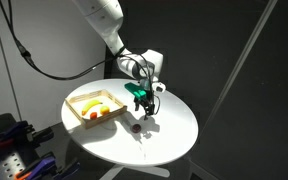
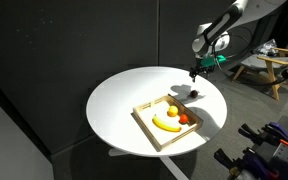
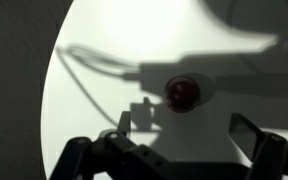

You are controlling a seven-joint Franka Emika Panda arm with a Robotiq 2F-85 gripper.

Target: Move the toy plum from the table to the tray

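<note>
The toy plum (image 3: pixel 182 93), a small dark red ball, lies on the white table (image 3: pixel 89 100) in the shadow of my arm. It also shows in both exterior views (image 1: pixel 135 127) (image 2: pixel 175 91), a short way from the tray. The light wood tray (image 1: pixel 70 109) (image 2: pixel 142 124) holds a yellow banana toy (image 1: pixel 92 105) (image 2: pixel 166 123) and an orange-red toy fruit (image 2: pixel 183 119). My gripper (image 3: pixel 184 128) (image 1: pixel 141 108) (image 2: pixel 195 72) is open and empty. It hovers above the plum, with a finger on each side of it in the wrist view.
The round table (image 1: pixel 169 135) (image 2: pixel 119 100) stands before dark walls. Black equipment sits at the lower left (image 1: pixel 9 145), and wooden furniture stands at the far right (image 2: pixel 274 65). A black cable hangs from the arm (image 1: pixel 44 65).
</note>
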